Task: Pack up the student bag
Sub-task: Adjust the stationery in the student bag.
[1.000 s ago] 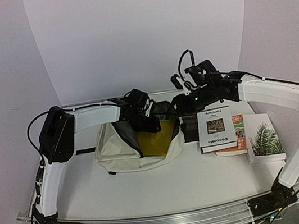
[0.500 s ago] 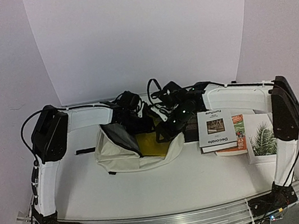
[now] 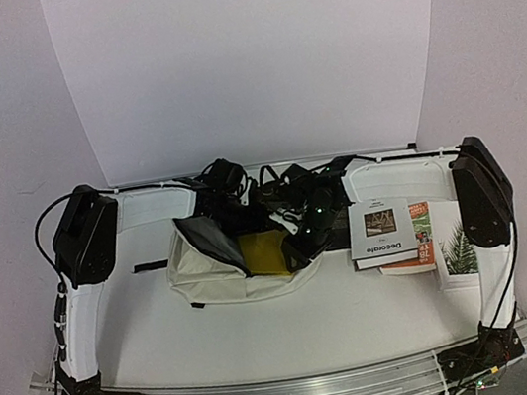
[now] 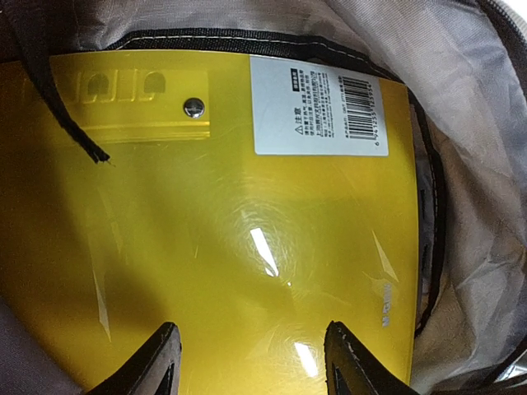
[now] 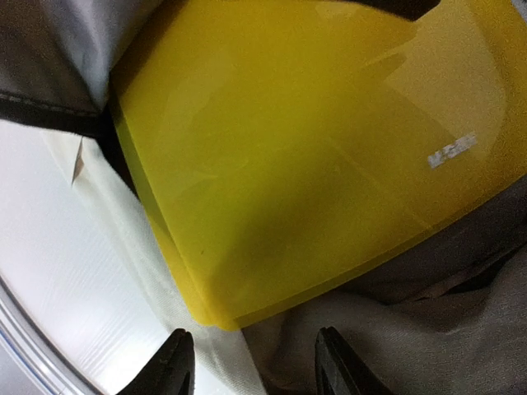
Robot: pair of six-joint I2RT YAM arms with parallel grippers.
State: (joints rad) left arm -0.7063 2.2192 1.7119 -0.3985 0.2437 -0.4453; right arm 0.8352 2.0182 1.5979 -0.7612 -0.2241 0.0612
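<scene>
The cream student bag (image 3: pixel 210 271) lies open in the middle of the table, its grey lining (image 4: pixel 469 164) showing. A yellow plastic folder (image 3: pixel 264 253) with a white barcode label (image 4: pixel 329 105) sits in its mouth. My left gripper (image 4: pixel 251 362) is open just above the folder's face (image 4: pixel 206 247), inside the bag opening. My right gripper (image 5: pixel 255 362) is open at the folder's lower corner (image 5: pixel 206 309), over the bag's cream fabric (image 5: pixel 387 337). In the top view both wrists crowd the bag's far opening (image 3: pixel 276 211).
A white "Decorate" book (image 3: pixel 381 229) lies right of the bag on an orange-green book (image 3: pixel 420 238). A palm-leaf book (image 3: pixel 464 248) is further right. The table's front rail (image 3: pixel 295 393) runs along the near edge.
My right arm has folded in from the right and brought its gripper leftward to the bag opening beside the folder. The left arm has barely moved.
</scene>
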